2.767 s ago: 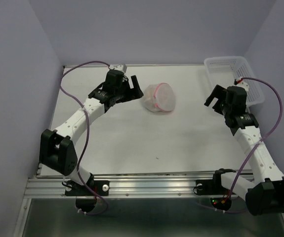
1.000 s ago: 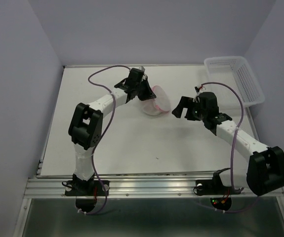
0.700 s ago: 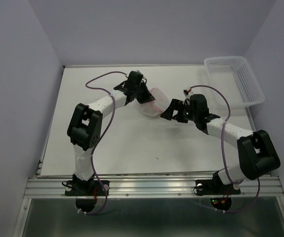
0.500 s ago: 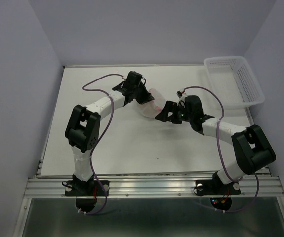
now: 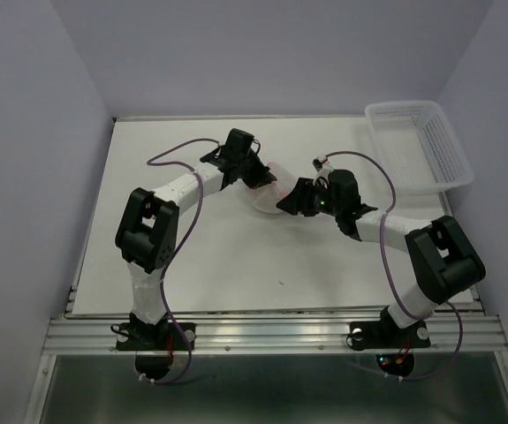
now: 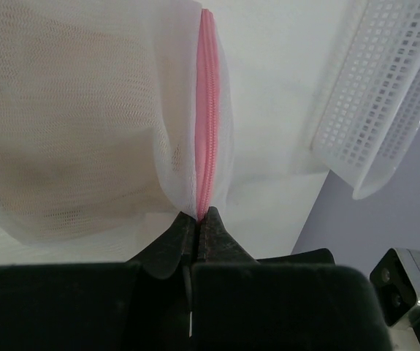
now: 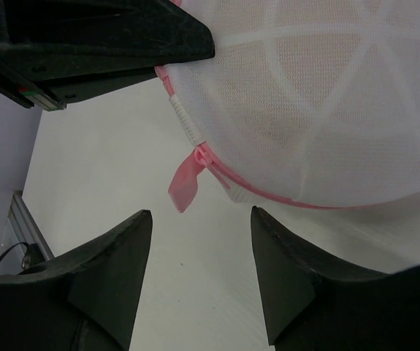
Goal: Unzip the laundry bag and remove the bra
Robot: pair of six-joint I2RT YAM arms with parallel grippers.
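Swinging in from the right of the desk [image 5: 192,256], the right gripper [image 5: 289,204] has drawn up to the laundry bag [image 5: 269,192] over the last second. It now sits just beside the bag's lower right edge, a little above the centre of the overhead view. Its jaws stand apart. In the right wrist view the pink zipper pull [image 7: 184,186] hangs just ahead of the gap between the two fingers [image 7: 115,278] and touches neither.

At the bag's upper left the left gripper [image 5: 255,175] holds as before, jaws pressed together on the pink zipper rim [image 6: 206,124], which runs up the centre of the left wrist view. Through the white mesh the beige bra [image 6: 42,161] shows inside the bag. A white lattice basket [image 5: 426,146] stands at the upper right of the overhead view, well apart from both grippers.
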